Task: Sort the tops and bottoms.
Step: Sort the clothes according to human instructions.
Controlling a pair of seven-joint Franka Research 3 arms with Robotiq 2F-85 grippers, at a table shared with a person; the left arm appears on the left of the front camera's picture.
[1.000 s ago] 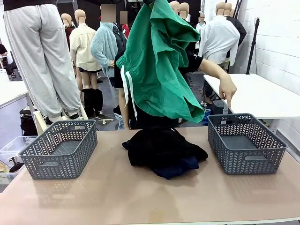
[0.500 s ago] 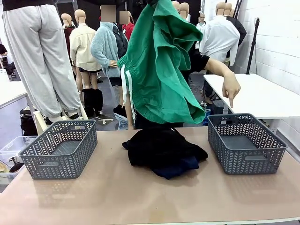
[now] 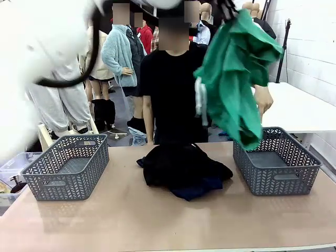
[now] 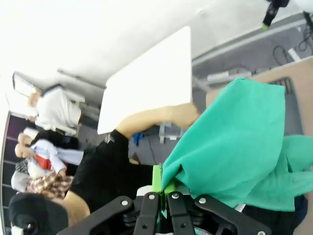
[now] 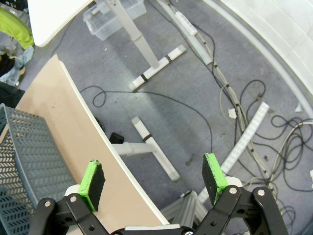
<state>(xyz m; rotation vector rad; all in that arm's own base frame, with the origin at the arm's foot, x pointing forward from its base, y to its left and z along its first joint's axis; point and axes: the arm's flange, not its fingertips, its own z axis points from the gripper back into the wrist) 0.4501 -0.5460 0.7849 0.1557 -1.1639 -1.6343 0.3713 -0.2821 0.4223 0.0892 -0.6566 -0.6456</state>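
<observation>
Teal-green bottoms (image 3: 233, 79) hang down from the left gripper (image 4: 163, 185), whose green pads are pinched tight on a fold of the cloth. Beneath that gripper the white cord (image 3: 199, 100) dangles beside the fabric, and the lowest fold reaches the rim of a grey basket (image 3: 286, 181); whether they touch is unclear. A person's hand (image 3: 264, 100) is just behind the cloth. The right gripper (image 5: 152, 169) stands wide apart, empty, above the table (image 5: 73, 112) edge and floor (image 5: 220, 73).

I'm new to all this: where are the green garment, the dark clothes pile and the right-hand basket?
green garment (image 3: 233, 79): front view, middle of hanging cloth.
dark clothes pile (image 3: 181, 168): front view, centre of heap.
right-hand basket (image 3: 275, 181): front view, front wall.
</observation>
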